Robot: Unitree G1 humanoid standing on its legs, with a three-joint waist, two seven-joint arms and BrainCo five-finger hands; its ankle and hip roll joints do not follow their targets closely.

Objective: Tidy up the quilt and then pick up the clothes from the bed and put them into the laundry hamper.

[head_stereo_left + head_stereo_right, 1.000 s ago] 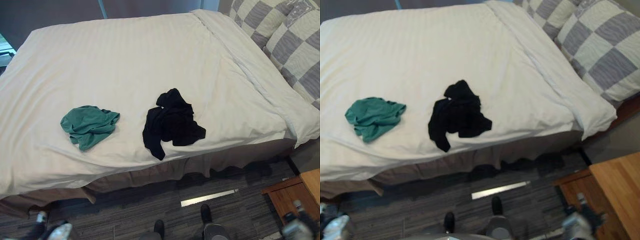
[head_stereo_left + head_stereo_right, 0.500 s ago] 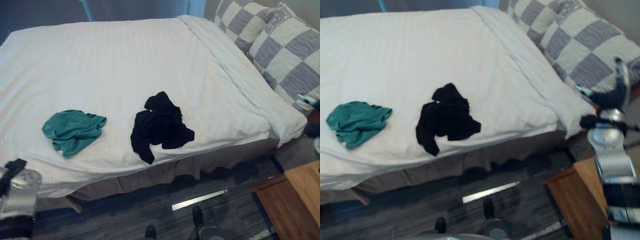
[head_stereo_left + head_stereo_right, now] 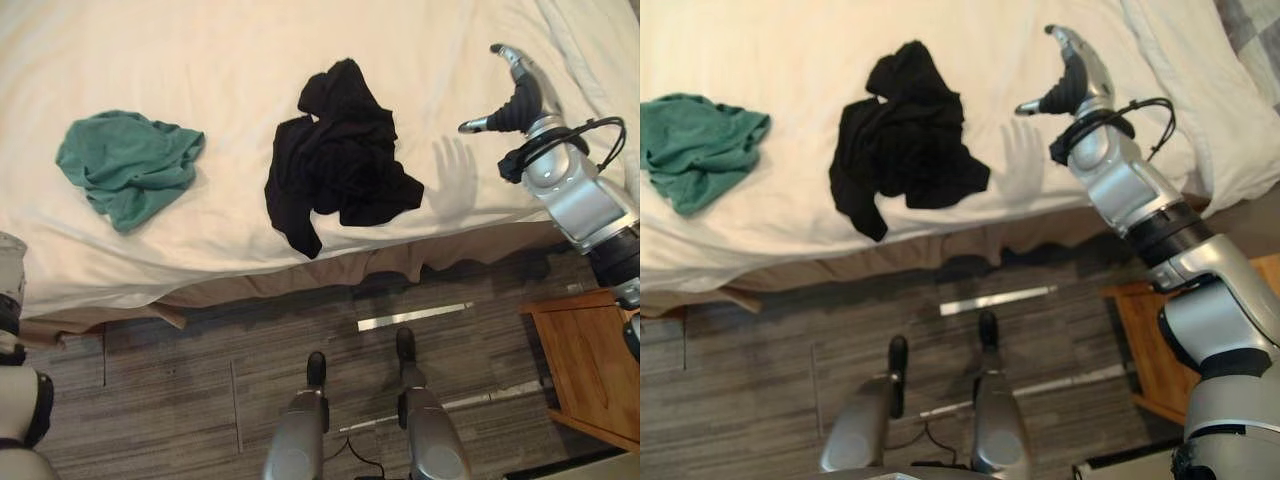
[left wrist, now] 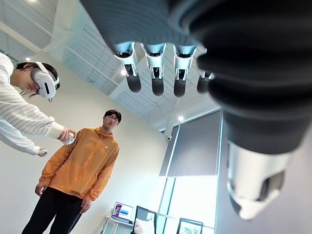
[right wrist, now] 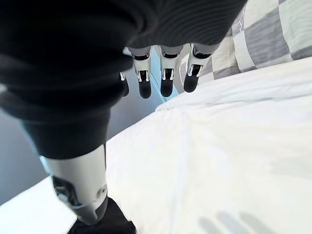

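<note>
A crumpled black garment (image 3: 340, 160) lies on the white quilt (image 3: 240, 50) near the bed's front edge. A crumpled green garment (image 3: 128, 165) lies to its left. My right hand (image 3: 518, 92) hovers above the quilt just right of the black garment, open, fingers (image 5: 165, 80) straight and holding nothing. The right wrist view shows a corner of the black garment (image 5: 105, 222) close by the thumb. In the left wrist view my left hand (image 4: 156, 73) is open with nothing in it, its fingers pointing up at a ceiling.
A wooden bedside table (image 3: 588, 365) stands on the floor at the lower right. Checked pillows (image 5: 273, 34) lie at the head of the bed, to the right. A metal strip (image 3: 415, 317) crosses the floor before the bed. Two people (image 4: 83, 165) stand in the left wrist view.
The camera has tipped down and closer to the bed's front edge. My right hand has come up from the lower right to over the quilt beside the black garment.
</note>
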